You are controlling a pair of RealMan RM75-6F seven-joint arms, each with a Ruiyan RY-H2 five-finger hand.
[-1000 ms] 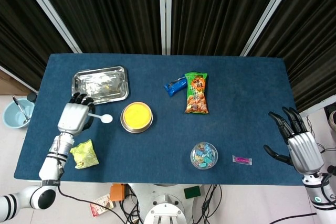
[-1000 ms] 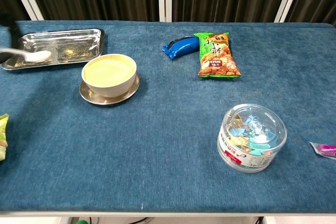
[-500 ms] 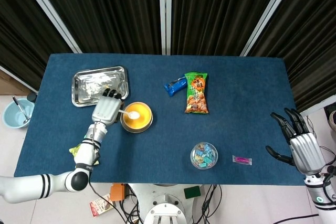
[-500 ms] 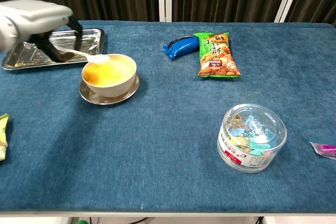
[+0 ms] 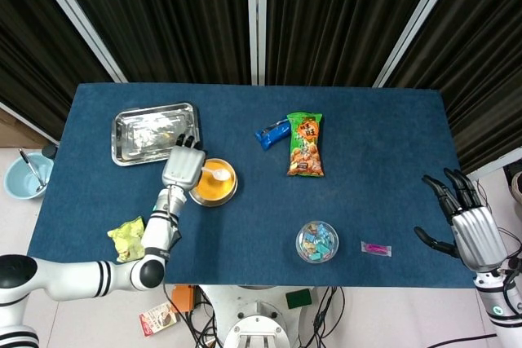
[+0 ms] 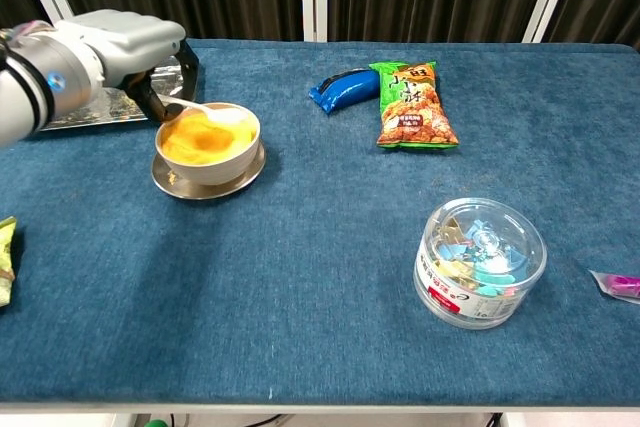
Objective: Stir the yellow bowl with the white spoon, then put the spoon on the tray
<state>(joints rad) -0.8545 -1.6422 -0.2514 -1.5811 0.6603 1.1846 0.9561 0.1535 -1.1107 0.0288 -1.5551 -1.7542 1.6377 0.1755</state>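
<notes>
The yellow bowl [image 5: 213, 183] [image 6: 205, 142] stands on a metal saucer at the table's left-middle. My left hand [image 5: 182, 169] [image 6: 130, 45] sits at the bowl's left rim and holds the white spoon [image 5: 218, 174] [image 6: 205, 110] by its handle. The spoon's head is inside the bowl, over the yellow contents. The steel tray [image 5: 155, 132] [image 6: 75, 112] lies just behind and left of the bowl, partly hidden by the hand in the chest view. My right hand [image 5: 466, 222] hangs open off the table's right edge, holding nothing.
A green snack bag [image 5: 304, 143] and a blue packet [image 5: 272, 133] lie at the middle back. A clear tub of clips [image 5: 316, 242] and a small pink item [image 5: 376, 248] sit front right. A yellow-green wrapper [image 5: 126, 239] lies at the front left edge.
My left hand has carried the spoon rightward from beside the tray to the bowl, and the spoon's head has gone down into it. The right hand has barely moved.
</notes>
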